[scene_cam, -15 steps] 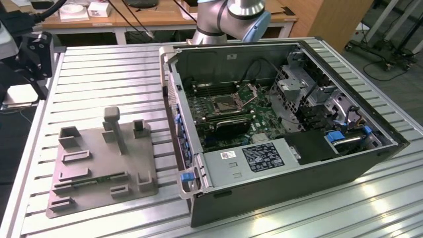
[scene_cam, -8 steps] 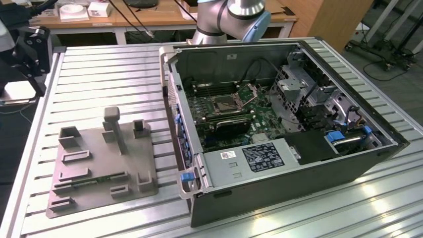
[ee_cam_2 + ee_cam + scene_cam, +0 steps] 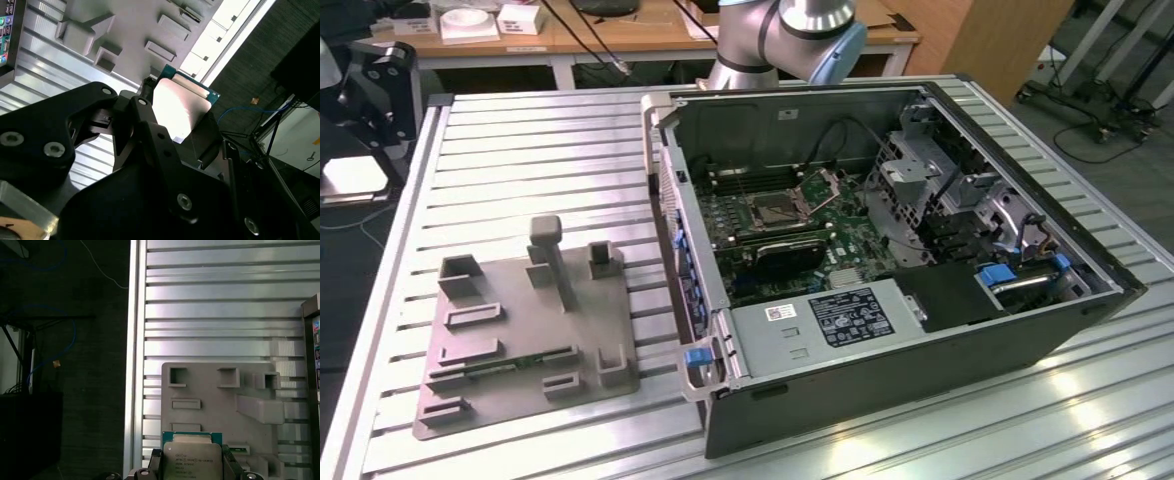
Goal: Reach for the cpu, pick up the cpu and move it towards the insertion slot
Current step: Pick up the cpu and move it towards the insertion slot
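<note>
the gripper (image 3: 192, 466) is clamping the cpu (image 3: 192, 452) by two opposite edges above the tray (image 3: 220, 399), which is lying beside the case (image 3: 921, 372) holding the slot (image 3: 774, 208).

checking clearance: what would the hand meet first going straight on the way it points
Probably the grey plastic tray with raised blocks, beyond the silvery square cpu the hand holds; depth unclear.

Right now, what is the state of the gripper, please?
Gripper: shut on the cpu, held clear of the grey tray.
</note>
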Motion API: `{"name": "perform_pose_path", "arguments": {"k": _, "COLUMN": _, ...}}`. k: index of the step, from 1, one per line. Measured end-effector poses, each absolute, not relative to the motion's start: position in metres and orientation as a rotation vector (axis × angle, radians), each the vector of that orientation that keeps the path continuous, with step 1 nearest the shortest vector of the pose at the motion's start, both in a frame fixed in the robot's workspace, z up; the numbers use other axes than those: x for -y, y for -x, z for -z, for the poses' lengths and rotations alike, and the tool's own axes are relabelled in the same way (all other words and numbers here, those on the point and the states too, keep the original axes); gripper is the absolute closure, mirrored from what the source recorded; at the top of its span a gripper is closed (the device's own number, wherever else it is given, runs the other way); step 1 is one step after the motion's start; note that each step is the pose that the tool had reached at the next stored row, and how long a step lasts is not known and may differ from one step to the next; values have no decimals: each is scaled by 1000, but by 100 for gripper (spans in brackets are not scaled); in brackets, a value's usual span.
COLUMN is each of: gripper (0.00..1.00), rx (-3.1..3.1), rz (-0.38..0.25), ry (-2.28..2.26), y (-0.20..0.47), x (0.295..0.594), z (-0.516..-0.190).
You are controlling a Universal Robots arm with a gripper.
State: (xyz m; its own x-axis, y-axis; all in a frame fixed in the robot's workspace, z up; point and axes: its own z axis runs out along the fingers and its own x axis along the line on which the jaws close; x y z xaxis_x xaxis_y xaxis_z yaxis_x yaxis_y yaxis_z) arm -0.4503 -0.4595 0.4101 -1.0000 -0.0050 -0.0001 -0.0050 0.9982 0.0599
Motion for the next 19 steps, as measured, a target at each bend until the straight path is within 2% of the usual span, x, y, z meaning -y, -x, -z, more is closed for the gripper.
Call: {"name": "perform_pose_path", "arguments": {"k": 19, "gripper": 45, "rx": 3140, "rz": 94, "ry": -8, "y": 441, "x": 460, "z": -410}}
